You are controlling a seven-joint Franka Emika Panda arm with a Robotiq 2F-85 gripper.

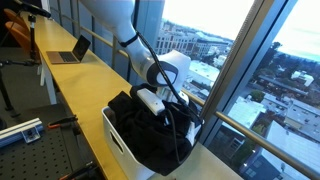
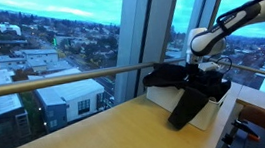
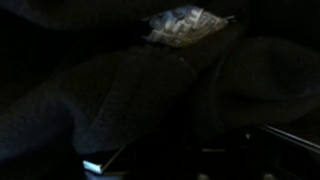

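Observation:
A black garment is heaped in a white bin on the wooden counter. In both exterior views my gripper is sunk into the top of the heap. It is shut, with the cloth bunched up at its fingertips. One end of the black garment hangs over the front wall of the white bin, below the gripper. The wrist view is almost all dark folds of the garment, with a pale crumpled label at the top. The fingers there are too dark to make out.
An open laptop sits farther along the yellow counter. Tall window glass with a metal rail runs right behind the bin. A metal rail fixture and a dark stand are below the counter's edge.

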